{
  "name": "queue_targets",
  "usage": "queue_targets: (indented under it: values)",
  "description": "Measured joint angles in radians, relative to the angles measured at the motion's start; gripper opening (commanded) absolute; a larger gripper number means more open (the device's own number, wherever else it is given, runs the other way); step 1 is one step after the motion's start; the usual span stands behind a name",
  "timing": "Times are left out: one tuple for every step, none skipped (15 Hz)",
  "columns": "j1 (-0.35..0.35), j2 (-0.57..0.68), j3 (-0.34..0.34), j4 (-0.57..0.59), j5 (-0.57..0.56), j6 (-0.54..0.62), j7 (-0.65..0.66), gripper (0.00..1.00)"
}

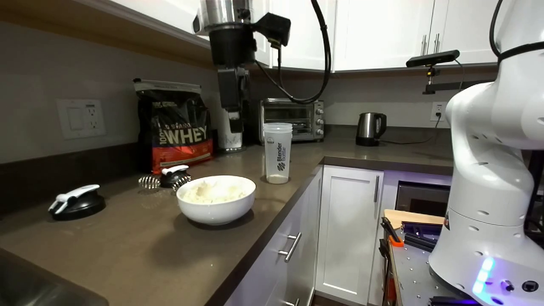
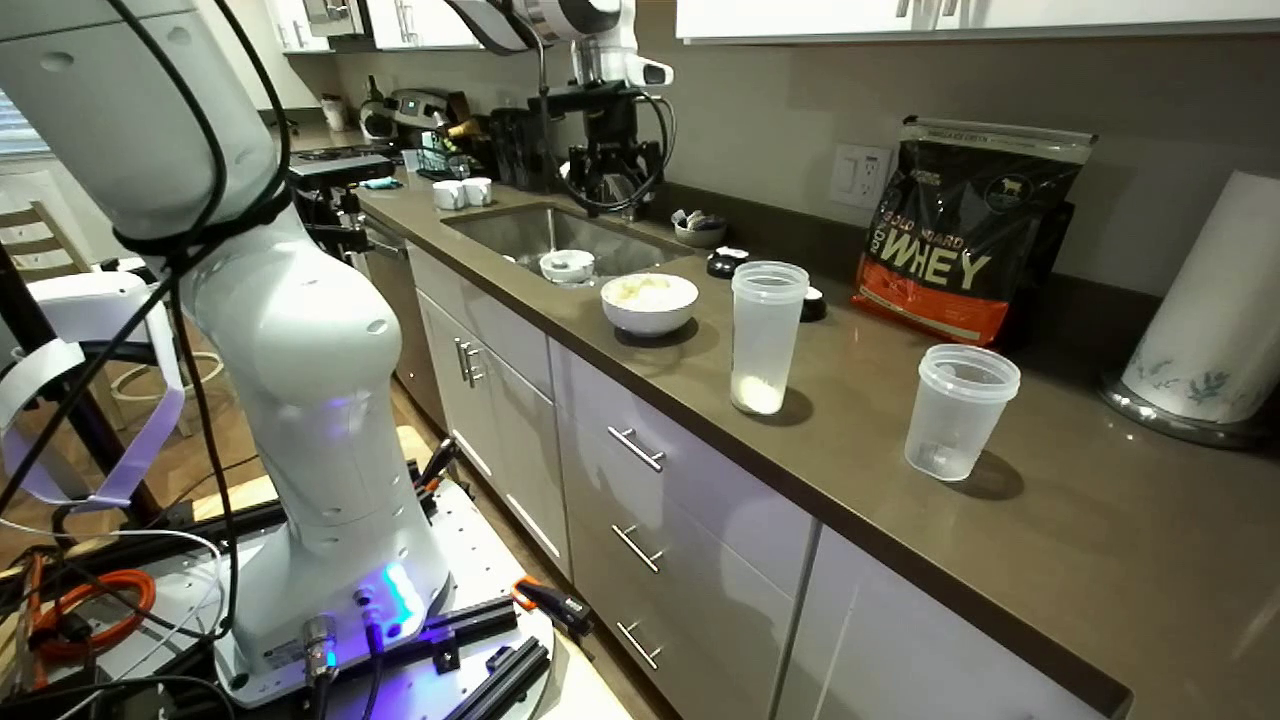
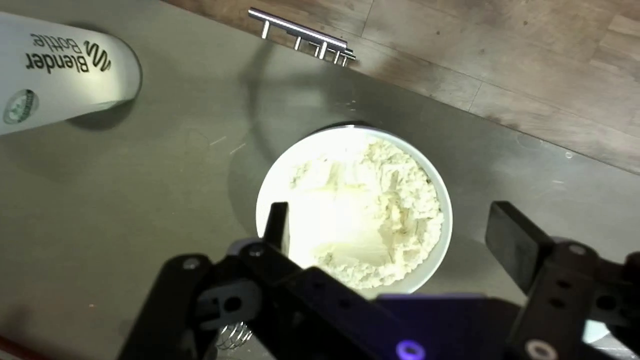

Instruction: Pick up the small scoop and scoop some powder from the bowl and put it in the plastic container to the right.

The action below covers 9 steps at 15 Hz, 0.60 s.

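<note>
The end effector, jaws wide and holding nothing, hung above the powder in the bowl, near mid-frame in the wrist view; the plastic container stood upper left; no scoop discernible.

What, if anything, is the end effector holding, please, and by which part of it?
Nothing is held: the end effector is open, its jaws wide apart, and the bowl rests on the counter below, clear of it.

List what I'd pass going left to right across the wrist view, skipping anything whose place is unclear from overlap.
Blender Bottle cup → wire coil → white bowl holding powder → one end effector fingertip.
</note>
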Motion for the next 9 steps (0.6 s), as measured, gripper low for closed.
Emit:
queue_targets:
  values:
    - [0.000, 0.011, -0.001, 0.000, 0.001, 0.018, 0.000, 1.00]
    - [0.000, 0.019, -0.004, 0.000, 0.002, 0.038, 0.000, 1.00]
    - [0.000, 0.022, -0.009, -0.001, 0.006, 0.057, 0.000, 1.00]
    - [0.000, 0.023, -0.014, -0.003, 0.013, 0.075, 0.000, 1.00]
    - [0.000, 0.022, -0.019, -0.006, 0.021, 0.093, 0.000, 1.00]
    - [0.000, 0.020, -0.025, -0.013, 0.029, 0.114, -0.001, 1.00]
    - [0.000, 0.017, -0.030, -0.023, 0.038, 0.136, -0.003, 1.00]
    - [0.000, 0.013, -0.034, -0.037, 0.046, 0.161, -0.003, 1.00]
    - [0.000, 0.008, -0.038, -0.053, 0.053, 0.184, -0.004, 1.00]
